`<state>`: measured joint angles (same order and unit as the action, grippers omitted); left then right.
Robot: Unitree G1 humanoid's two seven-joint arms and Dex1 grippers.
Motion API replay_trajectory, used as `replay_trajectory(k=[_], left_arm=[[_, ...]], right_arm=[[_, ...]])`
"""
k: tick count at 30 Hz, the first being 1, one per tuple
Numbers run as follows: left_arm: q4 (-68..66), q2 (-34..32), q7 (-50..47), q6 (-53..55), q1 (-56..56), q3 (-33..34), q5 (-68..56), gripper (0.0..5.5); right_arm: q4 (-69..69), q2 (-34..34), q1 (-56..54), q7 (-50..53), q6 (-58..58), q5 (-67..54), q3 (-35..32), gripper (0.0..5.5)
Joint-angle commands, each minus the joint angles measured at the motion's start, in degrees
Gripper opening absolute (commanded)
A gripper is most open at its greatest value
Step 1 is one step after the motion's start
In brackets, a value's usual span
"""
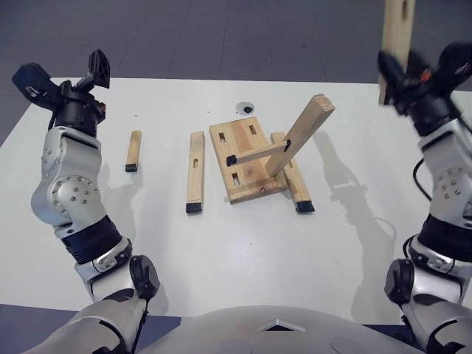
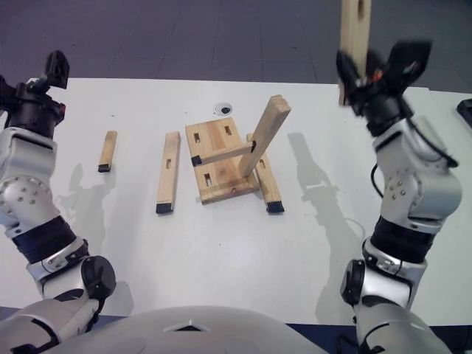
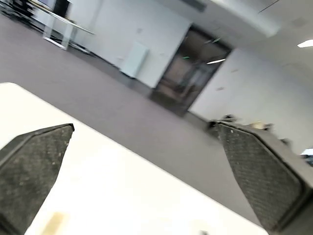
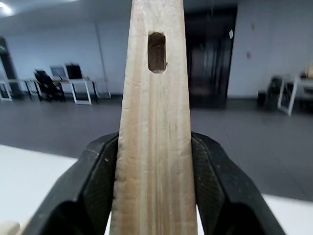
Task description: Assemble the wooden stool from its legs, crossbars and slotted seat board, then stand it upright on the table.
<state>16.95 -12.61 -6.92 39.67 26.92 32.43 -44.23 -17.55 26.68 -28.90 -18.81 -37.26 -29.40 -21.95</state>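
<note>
The slotted seat board lies flat at the table's middle. A leg stands tilted in it, with a short crossbar sticking out of its side. Another leg lies beside the board on the right. A third leg lies left of the board, and a short crossbar farther left. My right gripper is raised at the far right, shut on an upright slotted leg. My left gripper is raised over the table's far left corner, open and holding nothing.
A small round hole with a dark ring sits in the white table behind the board. The near half of the table is bare. Dark floor lies beyond the far edge.
</note>
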Motion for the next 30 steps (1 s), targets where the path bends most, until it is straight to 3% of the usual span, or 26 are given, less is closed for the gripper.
replay_trajectory(k=[1, 5, 9, 19, 30], left_arm=[[8.16, 0.94, 0.31, 4.85, 16.89, -3.69, -35.0, 5.4], [5.21, 5.61, -2.23, 5.74, 26.68, -12.89, -41.12, 5.4], [-0.29, 8.29, -6.79, 4.27, 28.95, -16.67, -44.94, 5.4], [-0.77, 4.52, -9.26, 2.11, 26.96, -17.05, -46.87, 5.4], [0.37, 0.61, -9.73, 1.28, 22.88, -17.76, -47.66, 3.57]], right_arm=[[-8.24, -0.03, -7.61, -7.51, 6.63, -4.62, 5.13, 2.07], [-13.21, -2.73, -7.51, -9.86, 7.43, -7.35, 10.27, 2.07], [-17.08, -3.06, -4.28, -11.44, 7.75, -6.95, 15.71, 2.07], [-16.56, -1.91, 1.17, -12.03, 12.18, -0.47, 21.15, 2.07], [-13.22, -1.7, 1.63, -11.61, 14.29, 4.48, 21.44, 2.07]])
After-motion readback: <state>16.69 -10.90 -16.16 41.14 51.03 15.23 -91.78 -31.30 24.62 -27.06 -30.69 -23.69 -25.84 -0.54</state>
